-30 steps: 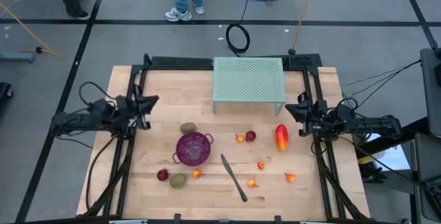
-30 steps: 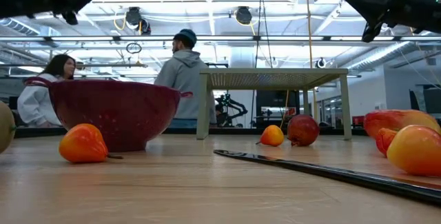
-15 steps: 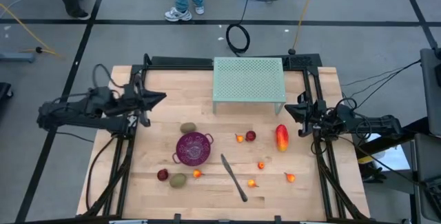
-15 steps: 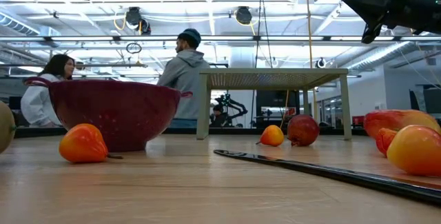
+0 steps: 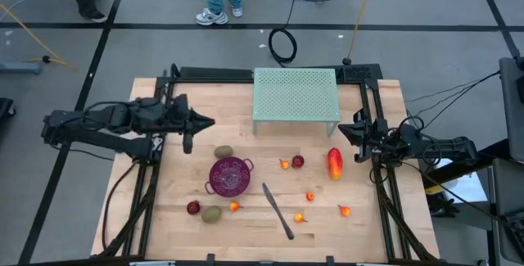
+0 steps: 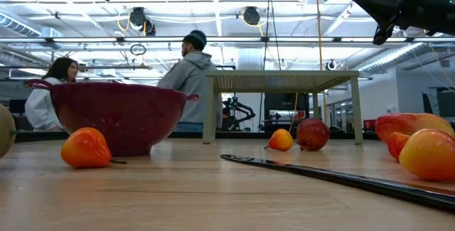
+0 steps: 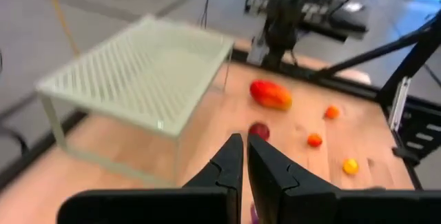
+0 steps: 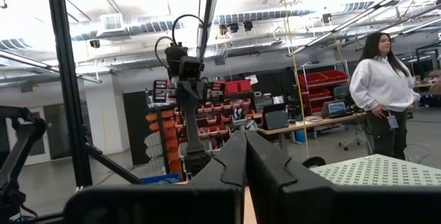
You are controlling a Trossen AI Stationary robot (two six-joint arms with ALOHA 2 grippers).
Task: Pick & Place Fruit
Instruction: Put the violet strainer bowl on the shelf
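Note:
The fruit lies loose on the wooden table: a red-yellow mango (image 5: 335, 164), two kiwis (image 5: 223, 152) (image 5: 212, 214), two dark red round ones (image 5: 298, 161) (image 5: 193, 208) and several tiny orange-red ones such as (image 5: 310, 196). My left gripper (image 5: 211, 123) hangs shut and empty high above the table's left part, beyond the far kiwi; its wrist view looks past the shut fingers (image 7: 245, 145) at the mango (image 7: 271, 94). My right gripper (image 5: 344, 132) waits shut and empty at the table's right edge, above the table beside the mango.
A purple perforated bowl (image 5: 230, 176) stands left of centre. A long dark-handled knife (image 5: 278, 211) lies slantwise near the front. A pale green perforated rack (image 5: 295, 98) stands on legs at the far middle. People stand in the room behind the table.
My left gripper has risen and swung out from the table's left edge toward its middle, its nose tipping downward; it has stayed shut and empty. No fruit has moved.

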